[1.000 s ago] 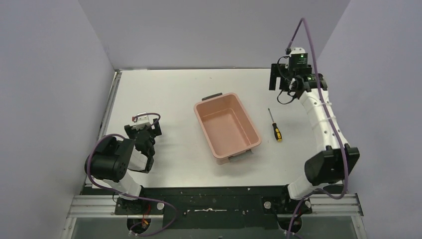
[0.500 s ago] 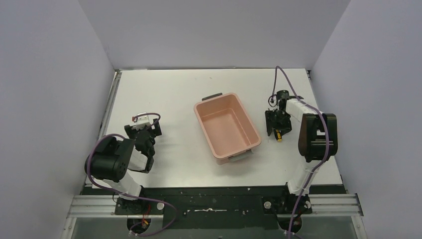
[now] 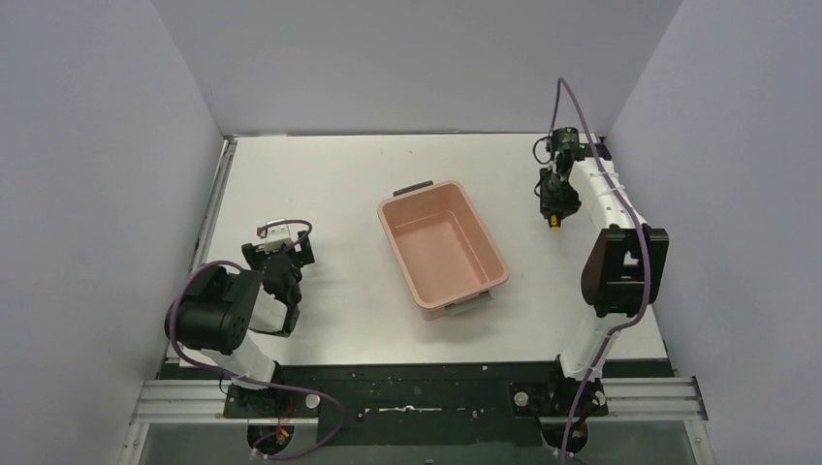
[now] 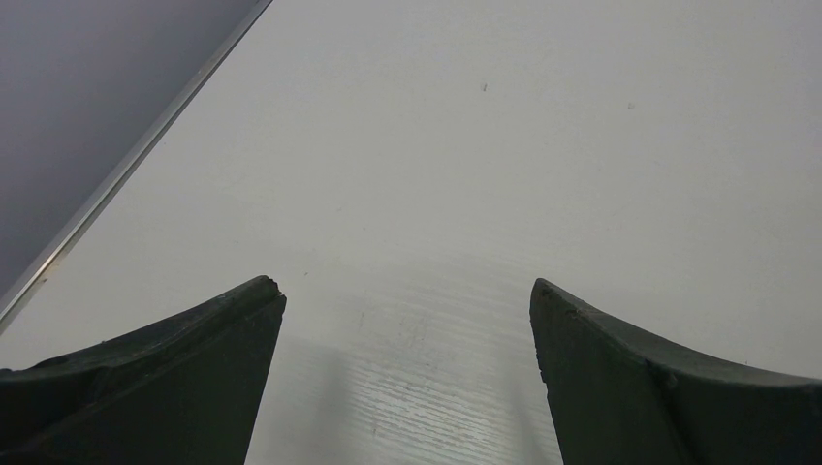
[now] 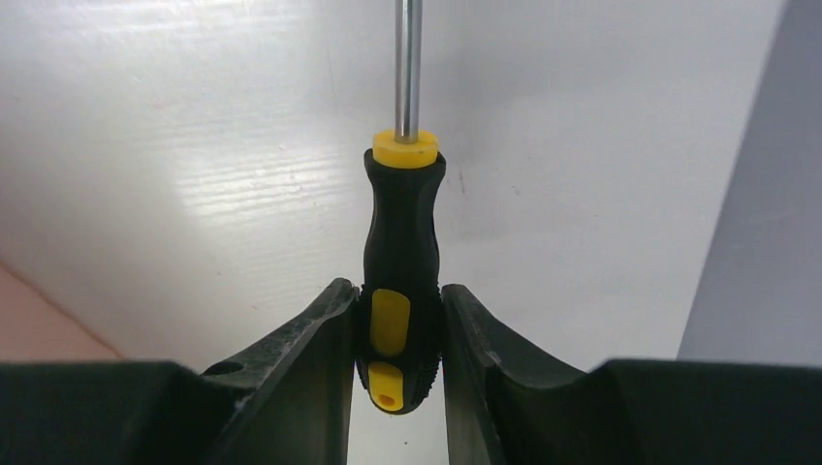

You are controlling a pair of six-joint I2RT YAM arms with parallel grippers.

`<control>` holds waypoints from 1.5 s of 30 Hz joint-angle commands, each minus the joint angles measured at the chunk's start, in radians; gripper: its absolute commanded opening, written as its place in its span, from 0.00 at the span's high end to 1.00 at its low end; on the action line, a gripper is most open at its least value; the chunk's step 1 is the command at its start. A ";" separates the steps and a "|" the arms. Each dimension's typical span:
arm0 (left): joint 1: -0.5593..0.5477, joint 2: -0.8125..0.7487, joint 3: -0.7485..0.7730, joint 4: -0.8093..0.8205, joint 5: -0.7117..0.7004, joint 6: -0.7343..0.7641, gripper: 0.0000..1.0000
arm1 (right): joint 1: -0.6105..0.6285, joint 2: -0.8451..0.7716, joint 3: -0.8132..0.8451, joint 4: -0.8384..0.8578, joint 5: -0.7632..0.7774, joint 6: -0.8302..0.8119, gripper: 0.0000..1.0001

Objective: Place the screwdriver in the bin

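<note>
Right end effector (image 5: 395,291) clamps the screwdriver (image 5: 402,223) handle; the bin (image 3: 441,247) sits apart.

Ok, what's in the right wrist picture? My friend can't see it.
The right gripper is shut on the screwdriver by its black-and-yellow handle, the metal shaft pointing away past the top edge. Behind is the white table, with a sliver of the pink bin at lower left.

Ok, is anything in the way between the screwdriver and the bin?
Nothing visible. The right gripper holds the screwdriver off to the right of the bin, only bare table lies between them, and the bin is open-topped and empty.
</note>
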 commanded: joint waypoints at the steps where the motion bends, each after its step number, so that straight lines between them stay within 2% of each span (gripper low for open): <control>1: 0.005 -0.018 0.009 0.026 0.015 0.006 0.03 | 0.033 -0.123 0.188 -0.221 0.081 0.110 1.00; 5: 0.005 -0.019 0.009 0.026 0.014 0.006 0.03 | 0.214 -0.120 0.289 -0.292 0.129 0.208 1.00; 10: 0.004 -0.019 0.010 0.026 0.016 0.007 0.03 | 0.532 -0.093 0.368 -0.209 0.051 0.292 1.00; 13: 0.005 -0.019 0.009 0.027 0.017 0.006 0.03 | 0.672 -0.053 0.410 -0.183 0.058 0.322 1.00; 15: 0.006 -0.019 0.009 0.025 0.016 0.006 0.03 | 0.722 -0.034 0.412 -0.178 0.093 0.346 1.00; 18: 0.006 -0.020 0.009 0.025 0.016 0.006 0.03 | 0.777 -0.029 0.331 -0.142 0.135 0.380 1.00; 26: 0.006 -0.020 0.010 0.026 0.017 0.006 0.03 | 0.811 -0.099 -0.112 0.089 0.117 0.485 1.00; 32: 0.006 -0.020 0.009 0.025 0.017 0.006 0.03 | 0.800 -0.079 -0.214 0.147 0.153 0.501 0.79; 36: 0.007 -0.020 0.009 0.025 0.018 0.005 0.03 | 0.785 -0.085 -0.236 0.157 0.162 0.507 0.54; 40: 0.006 -0.019 0.010 0.024 0.018 0.006 0.03 | 0.786 -0.113 -0.174 0.097 0.207 0.506 0.35; 45: 0.006 -0.020 0.010 0.025 0.017 0.006 0.03 | 0.790 -0.158 -0.032 0.001 0.272 0.480 0.31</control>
